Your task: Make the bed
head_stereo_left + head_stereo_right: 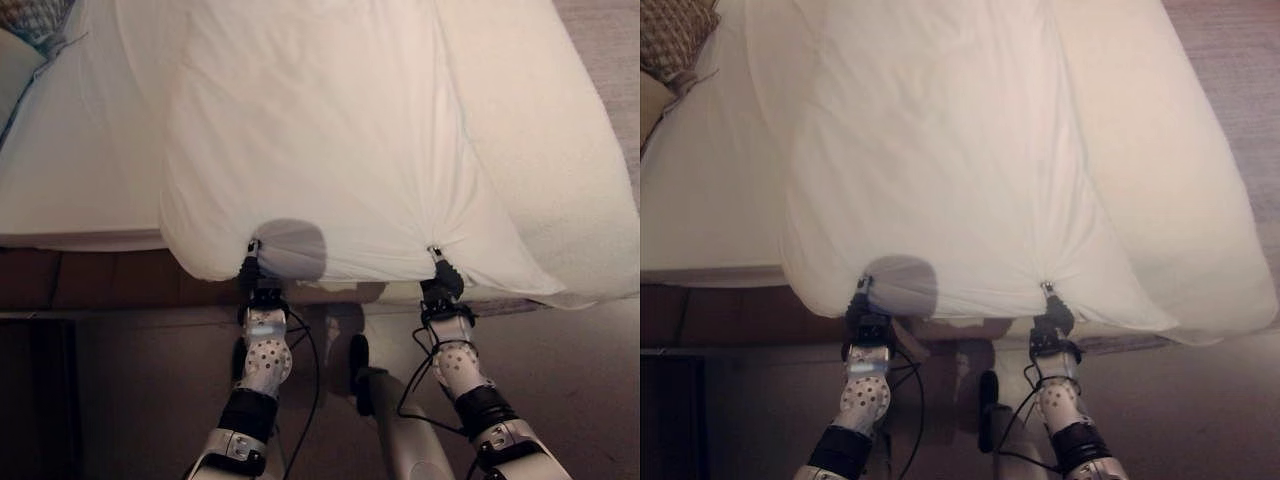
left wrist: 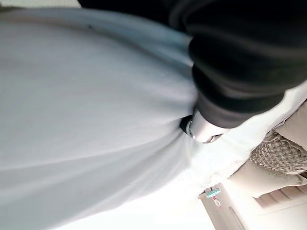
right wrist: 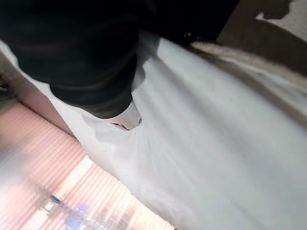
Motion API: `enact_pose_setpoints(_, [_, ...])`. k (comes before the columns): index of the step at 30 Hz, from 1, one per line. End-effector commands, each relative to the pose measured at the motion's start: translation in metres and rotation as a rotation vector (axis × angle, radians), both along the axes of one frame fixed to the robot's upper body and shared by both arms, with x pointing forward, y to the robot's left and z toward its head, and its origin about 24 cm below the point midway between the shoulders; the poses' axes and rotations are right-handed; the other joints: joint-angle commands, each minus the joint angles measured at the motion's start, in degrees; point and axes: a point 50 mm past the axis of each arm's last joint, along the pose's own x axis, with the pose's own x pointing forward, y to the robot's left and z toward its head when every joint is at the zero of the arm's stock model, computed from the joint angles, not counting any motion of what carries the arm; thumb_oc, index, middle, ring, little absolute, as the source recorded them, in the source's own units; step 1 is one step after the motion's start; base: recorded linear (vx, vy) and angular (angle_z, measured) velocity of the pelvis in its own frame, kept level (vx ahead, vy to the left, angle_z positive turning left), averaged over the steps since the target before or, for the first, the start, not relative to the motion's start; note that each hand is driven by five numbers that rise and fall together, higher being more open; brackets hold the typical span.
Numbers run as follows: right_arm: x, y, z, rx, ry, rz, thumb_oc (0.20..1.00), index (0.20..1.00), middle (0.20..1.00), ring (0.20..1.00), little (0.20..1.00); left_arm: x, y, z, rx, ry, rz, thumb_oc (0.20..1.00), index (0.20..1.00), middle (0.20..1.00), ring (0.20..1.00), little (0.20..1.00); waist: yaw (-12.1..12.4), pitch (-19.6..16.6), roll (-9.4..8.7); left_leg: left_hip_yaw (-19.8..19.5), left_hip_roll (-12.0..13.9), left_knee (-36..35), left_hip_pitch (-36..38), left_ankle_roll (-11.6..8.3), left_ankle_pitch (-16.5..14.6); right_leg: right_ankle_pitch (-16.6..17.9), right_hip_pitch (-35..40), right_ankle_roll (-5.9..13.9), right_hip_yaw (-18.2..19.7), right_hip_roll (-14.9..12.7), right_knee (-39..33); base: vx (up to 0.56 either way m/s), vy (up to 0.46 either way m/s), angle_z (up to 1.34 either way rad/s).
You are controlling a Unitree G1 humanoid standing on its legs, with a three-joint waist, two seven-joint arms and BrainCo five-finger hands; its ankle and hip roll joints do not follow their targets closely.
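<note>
From the left eye view, my left hand and my right hand each pinch the near hem of the white duvet, which lies over the bed and hangs past its near long side. The cloth gathers into puckers at both grips, so I judge both hands clenched on it.

In the right eye view the duvet sits skewed toward my right, leaving bare sheet on my left near the patterned pillow. To do this well I should pull evenly with both hands and shift the hem leftward.

My left wrist view shows a finger buried in bunched fabric, the grip firm.

My right wrist view shows a finger pressed into taut cloth; keep the tension low to avoid slipping.
</note>
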Motion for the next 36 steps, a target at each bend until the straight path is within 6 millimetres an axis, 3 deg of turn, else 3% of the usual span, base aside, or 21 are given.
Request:
enact_pose_setpoints(1, [-0.037, -0.084, -0.018, -0.095, 0.067, -0.304, 0.2, 0.2, 0.2, 0.2, 0.2, -0.022, 0.095, 0.013, 0.114, -0.075, 0.383, 0.2, 0.2, 0.2, 0.2, 0.2, 2.7, -3.9, 1.86, 1.2, -3.1, -8.8, 1.1, 0.27, 12.5, -0.2, 0.9, 9.02, 4.8, 0.7, -2.3, -0.03, 0.403, -0.18])
enact_pose_setpoints(4, [-0.039, -0.083, -0.02, -0.094, 0.076, -0.317, 0.2, 0.2, 0.2, 0.2, 0.2, -0.016, 0.092, 0.016, 0.141, -0.069, 0.376, 0.2, 0.2, 0.2, 0.2, 0.2, 2.1, -3.6, 0.99, 4.5, -6.2, -0.4, -2.8, 0.76, 8.7, 2.8, 2.9, 11.6, 5.2, -4.0, -6.8, 0.05, 0.494, -0.34])
enact_pose_setpoints(7, [-0.044, -0.085, -0.025, -0.109, 0.099, -0.315, 0.2, 0.2, 0.2, 0.2, 0.2, -0.012, 0.085, 0.007, 0.107, -0.025, 0.368, 0.2, 0.2, 0.2, 0.2, 0.2, 0.7, -4.1, 0.66, 6.9, -11.2, 9.7, -4.9, 2.67, 1.3, 9.0, 9.1, 14.42, 6.3, -11.0, -16.4, 0.18, 0.589, 0.34])
enact_pose_setpoints(8, [-0.045, -0.084, -0.025, -0.123, 0.097, -0.307, 0.2, 0.2, 0.2, 0.2, 0.2, -0.012, 0.083, 0.004, 0.102, -0.014, 0.364, 0.2, 0.2, 0.2, 0.2, 0.2, 0.5, -4.4, 0.52, 7.6, -12.7, 11.2, -5.4, 3.56, 0.5, 12.9, 9.2, 14.61, 6.8, -13.0, -18.2, 0.12, 0.411, 0.38])
enact_pose_setpoints(9, [-0.045, -0.084, -0.025, -0.124, 0.098, -0.307, 0.2, 0.2, 0.2, 0.2, 0.2, -0.012, 0.083, 0.004, 0.102, -0.013, 0.364, 0.2, 0.2, 0.2, 0.2, 0.2, 0.6, -4.5, 0.46, 7.8, -12.8, 11.4, -5.6, 3.73, 0.4, 13.3, 9.4, 14.77, 6.9, -13.2, -18.8, 0.14, 0.564, 0.25])
enact_pose_setpoints(10, [-0.044, -0.084, -0.023, -0.156, 0.101, -0.285, 0.2, 0.2, 0.2, 0.2, 0.2, -0.015, 0.082, -0.001, 0.126, 0.013, 0.352, 0.2, 0.2, 0.2, 0.2, 0.2, 0.9, -5.0, 0.2, 9.6, -13.8, 12.0, -5.1, 5.57, -1.5, 19.8, 9.5, 14.91, 4.9, -16.5, -22.6, 0.14, 0.589, 0.06])
enact_pose_setpoints(11, [-0.044, -0.081, -0.025, -0.181, 0.108, -0.257, 0.2, 0.2, 0.2, 0.2, 0.2, -0.017, 0.083, -0.006, 0.137, 0.034, 0.346, 0.2, 0.2, 0.2, 0.2, 0.2, 1.8, -5.1, 0.15, 11.4, -13.4, 11.8, -4.3, 5.68, -2.2, 21.5, 9.5, 15.04, -0.5, -17.5, -24.4, 0.17, 0.757, -0.25])
enact_pose_setpoints(12, [-0.043, -0.078, -0.027, -0.195, 0.117, -0.222, 0.2, 0.2, 0.2, 0.2, 0.2, -0.019, 0.083, -0.007, 0.142, 0.04, 0.348, 0.2, 0.2, 0.2, 0.2, 0.2, 2.2, -5.3, -0.1, 12.6, -13.6, 11.4, -3.7, 5.94, -2.1, 18.2, 10.6, 14.11, -4.7, -16.5, -23.7, 0.08, 0.522, -0.61])
enact_pose_setpoints(14, [-0.043, -0.078, -0.029, -0.196, 0.117, -0.204, 0.2, 0.2, 0.2, 0.2, 0.2, -0.017, 0.081, -0.003, 0.148, 0.031, 0.346, 0.2, 0.2, 0.2, 0.2, 0.2, 0.9, -5.4, -0.23, 13.0, -15.5, 7.4, -1.7, 6.4, -0.8, 11.8, 8.9, 12.13, -2.2, -9.8, -20.7, 0.04, 0.354, -1.08])
enact_pose_setpoints(16, [-0.043, -0.075, -0.032, -0.2, 0.125, -0.199, 0.2, 0.2, 0.2, 0.2, 0.2, -0.015, 0.08, -0.001, 0.151, 0.042, 0.351, 0.2, 0.2, 0.2, 0.2, 0.2, 0.3, -4.8, -0.44, 13.3, -17.5, 3.9, 0.9, 6.48, 0.3, 7.8, 6.1, 10.64, 0.4, -1.8, -17.5, 0.05, 0.221, -0.31])
enact_pose_setpoints(17, [-0.043, -0.072, -0.033, -0.204, 0.123, -0.186, 0.2, 0.2, 0.2, 0.2, 0.2, -0.013, 0.079, 0.0, 0.171, 0.043, 0.334, 0.2, 0.2, 0.2, 0.2, 0.2, 0.2, -4.4, -0.83, 13.1, -18.5, 2.0, 1.9, 6.34, 0.9, 7.0, 4.8, 10.05, 0.9, 1.7, -15.8, 0.02, 0.12, -0.24])
enact_pose_setpoints(21, [-0.049, -0.067, -0.044, -0.181, 0.146, -0.175, 0.2, 0.2, 0.2, 0.2, 0.2, -0.014, 0.077, -0.005, 0.217, 0.069, 0.307, 0.2, 0.2, 0.2, 0.2, 0.2, -0.2, -4.2, -0.79, 11.6, -20.4, -1.8, 3.0, 6.81, 2.9, 7.8, 4.0, 8.58, 3.9, 7.0, -17.7, 0.03, -0.02, 0.23])
enact_pose_setpoints(25, [-0.054, -0.067, -0.051, -0.211, 0.174, -0.141, 0.2, 0.2, 0.2, 0.2, 0.2, -0.017, 0.073, -0.011, 0.194, 0.087, 0.31, 0.2, 0.2, 0.2, 0.2, 0.2, -0.3, -4.4, 0.66, 11.3, -21.3, 0.6, 1.2, 6.9, 2.5, 8.7, 5.2, 8.57, 5.3, 5.4, -19.6, -0.02, -0.055, 0.12])
enact_pose_setpoints(26, [-0.055, -0.07, -0.053, -0.224, 0.19, -0.135, 0.2, 0.2, 0.2, 0.2, 0.2, -0.021, 0.068, -0.017, 0.174, 0.103, 0.302, 0.2, 0.2, 0.2, 0.2, 0.2, -0.3, -4.2, 1.31, 12.6, -21.2, 5.1, -1.1, 5.95, 2.1, 9.3, 5.8, 8.53, 4.9, 4.5, -20.3, -0.07, -0.101, 0.23])
enact_pose_setpoints(28, [-0.057, -0.075, -0.055, -0.219, 0.203, -0.156, 0.2, 0.2, 0.2, 0.2, 0.2, -0.019, 0.064, -0.018, 0.167, 0.116, 0.288, 0.2, 0.2, 0.2, 0.2, 0.2, -0.3, -3.3, 1.67, 14.4, -19.9, 12.0, -4.6, 2.19, 4.9, 9.0, 6.8, 7.89, 3.9, 3.2, -20.8, -0.07, -0.14, 0.28])
enact_pose_setpoints(30, [-0.057, -0.078, -0.057, -0.243, 0.221, -0.141, 0.2, 0.2, 0.2, 0.2, 0.2, -0.019, 0.064, -0.018, 0.177, 0.117, 0.29, 0.2, 0.2, 0.2, 0.2, 0.2, -0.1, -3.3, 1.71, 13.5, -19.9, 14.3, -5.5, 2.06, 4.3, 8.2, 6.9, 7.23, 3.1, 3.0, -19.9, -0.02, -0.066, 0.7])
enact_pose_setpoints(32, [-0.054, -0.076, -0.057, -0.237, 0.221, -0.137, 0.2, 0.2, 0.2, 0.2, 0.2, -0.02, 0.068, -0.018, 0.171, 0.126, 0.319, 0.2, 0.2, 0.2, 0.2, 0.2, -0.5, -3.5, 1.32, 13.3, -16.9, 12.6, -5.0, 3.64, 3.0, 7.2, 6.4, 6.85, 3.2, 2.9, -18.1, 0.0, -0.021, 0.21])
enact_pose_setpoints(33, [-0.051, -0.076, -0.055, -0.237, 0.217, -0.14, 0.2, 0.2, 0.2, 0.2, 0.2, -0.02, 0.071, -0.017, 0.166, 0.129, 0.337, 0.2, 0.2, 0.2, 0.2, 0.2, -0.2, -3.5, 0.99, 11.4, -15.0, 10.8, -4.6, 3.76, 3.4, 6.7, 6.5, 6.8, 3.4, 2.8, -17.6, 0.03, 0.016, -0.21])
enact_pose_setpoints(35, [-0.048, -0.075, -0.053, -0.243, 0.21, -0.138, 0.2, 0.2, 0.2, 0.2, 0.2, -0.021, 0.08, -0.015, 0.196, 0.139, 0.379, 0.2, 0.2, 0.2, 0.2, 0.2, 0.6, -3.9, 0.45, 6.2, -10.8, 3.0, -3.6, 3.19, 7.7, 5.8, 4.9, 6.81, 3.8, 2.9, -16.0, 0.04, 0.042, -0.06])
enact_pose_setpoints(36, [-0.048, -0.075, -0.053, -0.243, 0.21, -0.138, 0.2, 0.2, 0.2, 0.2, 0.2, -0.021, 0.08, -0.015, 0.196, 0.139, 0.379, 0.2, 0.2, 0.2, 0.2, 0.2, 0.5, -4.0, 0.43, 6.1, -10.8, 2.9, -3.6, 3.19, 7.8, 5.8, 4.8, 6.8, 3.8, 2.9, -16.0, 0.03, 0.12, 0.04])
